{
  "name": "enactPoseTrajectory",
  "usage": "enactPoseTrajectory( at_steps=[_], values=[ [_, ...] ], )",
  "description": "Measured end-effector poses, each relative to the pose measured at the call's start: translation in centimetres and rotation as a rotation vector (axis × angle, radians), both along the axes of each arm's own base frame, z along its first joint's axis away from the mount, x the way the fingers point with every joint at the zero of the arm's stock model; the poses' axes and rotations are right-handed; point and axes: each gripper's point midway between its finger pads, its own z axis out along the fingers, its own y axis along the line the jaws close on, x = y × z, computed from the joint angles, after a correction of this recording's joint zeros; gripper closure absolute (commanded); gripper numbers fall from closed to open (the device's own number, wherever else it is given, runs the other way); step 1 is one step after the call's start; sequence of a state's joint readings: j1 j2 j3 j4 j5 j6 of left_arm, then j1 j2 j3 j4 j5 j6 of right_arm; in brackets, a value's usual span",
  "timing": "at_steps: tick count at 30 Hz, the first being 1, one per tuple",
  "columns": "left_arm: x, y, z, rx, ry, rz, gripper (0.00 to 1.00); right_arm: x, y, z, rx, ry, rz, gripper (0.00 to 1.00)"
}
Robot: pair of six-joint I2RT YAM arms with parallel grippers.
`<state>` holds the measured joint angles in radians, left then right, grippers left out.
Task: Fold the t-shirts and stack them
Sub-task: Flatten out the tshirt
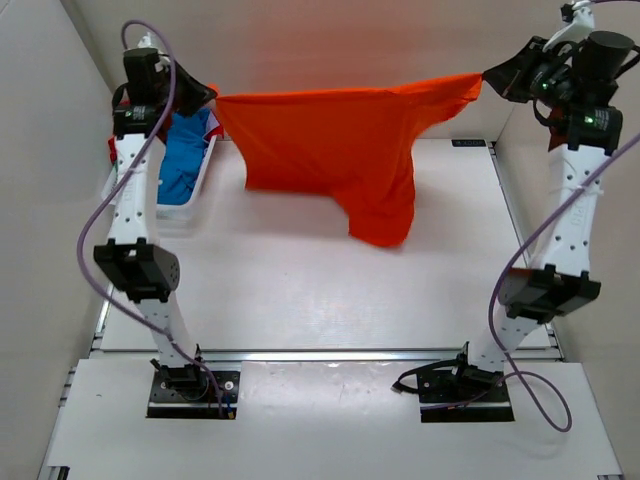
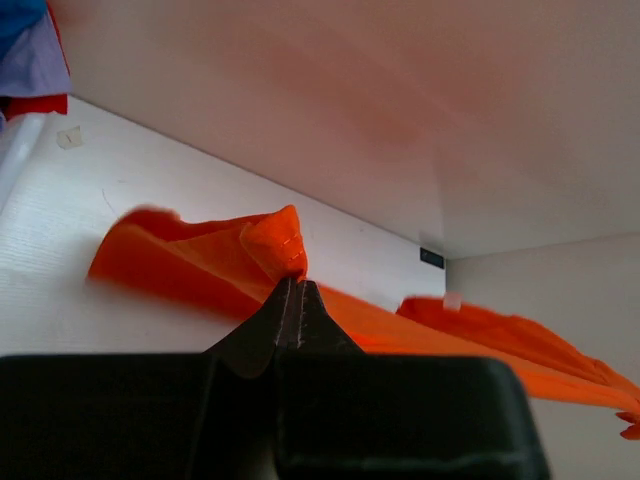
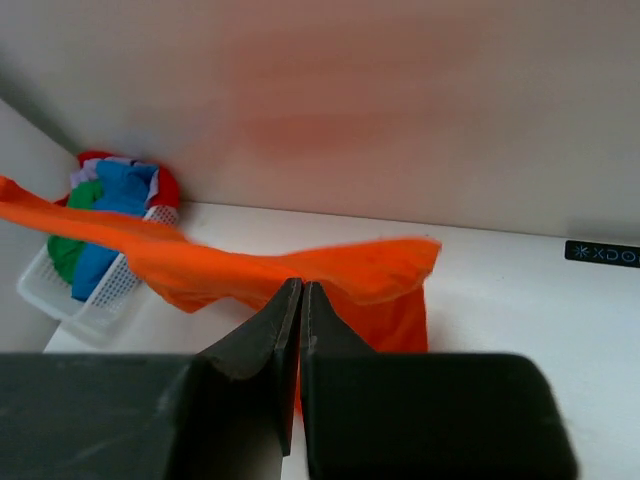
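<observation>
Orange shirt (image 1: 330,150) hangs spread in the air over the table (image 1: 300,290), its top edge taut and a rumpled part drooping lower. My left hand (image 1: 205,97) is pinched tight on one corner, my right hand (image 1: 487,75) on the other. A blue shirt (image 1: 185,160) sits in the basket (image 1: 190,207).

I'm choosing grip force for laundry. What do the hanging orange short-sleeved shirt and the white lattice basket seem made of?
Orange short-sleeved shirt: soft, thin, matte cloth, probably cotton knit; it sags and creases where it hangs. White lattice basket: rigid plastic, it seems; moulded mesh walls hold their shape.
</observation>
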<state>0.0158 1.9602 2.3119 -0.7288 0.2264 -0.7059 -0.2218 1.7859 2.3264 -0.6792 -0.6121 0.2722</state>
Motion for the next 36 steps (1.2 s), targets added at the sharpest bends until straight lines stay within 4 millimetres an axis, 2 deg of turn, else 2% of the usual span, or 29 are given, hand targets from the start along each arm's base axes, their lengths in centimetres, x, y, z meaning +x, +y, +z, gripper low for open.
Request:
enactPoseTrajectory(
  at_steps=[2, 4, 6, 7, 10, 13, 15, 17, 18, 19, 21, 23, 25, 27, 30, 32, 33, 34, 36],
  values=[
    [-2.3, 0.5, 1.1, -0.006, -0.022, 0.003, 1.00, -2.4, 0.6, 1.8, -0.011, -0.043, 0.011, 1.00],
    [-5.4, 0.8, 1.1, -0.007, -0.020, 0.006, 1.00, -4.8, 1.4, 2.8, -0.031, -0.079, 0.025, 1.00],
    [-8.0, 0.6, 0.5, -0.007, -0.022, 0.002, 1.00, -6.9, 2.5, 2.2, -0.054, -0.080, 0.040, 1.00],
    [-9.4, 0.5, -0.4, -0.006, -0.012, -0.002, 1.00, -7.7, 2.9, 1.2, -0.069, -0.069, 0.043, 1.00],
    [-13.0, 0.0, -4.8, -0.011, 0.043, -0.014, 1.00, -9.6, 3.6, -3.7, -0.101, 0.024, 0.033, 1.00],
    [-15.7, -0.3, -10.9, -0.008, 0.156, -0.024, 1.00, -11.5, 3.5, -11.3, -0.127, 0.196, -0.007, 1.00],
    [-17.6, -0.4, -15.0, -0.005, 0.240, -0.030, 1.00, -13.7, 3.1, -16.3, -0.140, 0.330, -0.038, 1.00],
    [-19.5, -0.5, -18.1, -0.004, 0.311, -0.034, 1.00, -16.1, 3.0, -19.2, -0.167, 0.403, -0.067, 1.00],
    [-20.3, -0.6, -19.1, -0.004, 0.333, -0.036, 1.00, -17.5, 3.1, -19.9, -0.187, 0.416, -0.081, 1.00],
    [-21.1, -0.6, -19.6, -0.003, 0.342, -0.036, 1.00, -18.9, 3.5, -19.7, -0.206, 0.407, -0.081, 1.00],
    [-21.9, -0.5, -18.7, 0.000, 0.313, -0.032, 1.00, -20.8, 4.4, -17.3, -0.232, 0.315, -0.078, 1.00],
    [-22.0, -0.4, -15.6, 0.006, 0.231, -0.024, 1.00, -22.6, 4.7, -12.6, -0.240, 0.176, -0.086, 1.00],
    [-21.7, -0.4, -11.1, 0.014, 0.129, -0.020, 1.00, -23.8, 4.0, -6.3, -0.233, 0.014, -0.139, 1.00],
    [-21.4, -0.5, -5.5, 0.021, 0.000, -0.018, 1.00, -25.4, 3.3, 0.2, -0.213, -0.162, -0.190, 1.00],
    [-22.0, -1.0, 2.1, 0.026, -0.183, -0.025, 1.00, -28.1, 2.8, 6.2, -0.189, -0.341, -0.228, 1.00],
    [-22.8, -1.4, 5.1, 0.024, -0.260, -0.038, 1.00, -29.2, 2.8, 8.6, -0.178, -0.419, -0.234, 1.00],
    [-23.0, -1.4, 5.9, 0.024, -0.282, -0.038, 1.00, -29.1, 2.9, 9.0, -0.177, -0.431, -0.231, 1.00],
    [-23.0, -1.4, 6.2, 0.024, -0.293, -0.037, 1.00, -28.6, 3.0, 9.0, -0.178, -0.431, -0.223, 1.00],
    [-22.3, -1.3, 5.9, 0.024, -0.284, -0.034, 1.00, -26.3, 3.5, 7.9, -0.182, -0.390, -0.197, 1.00]
  ],
)
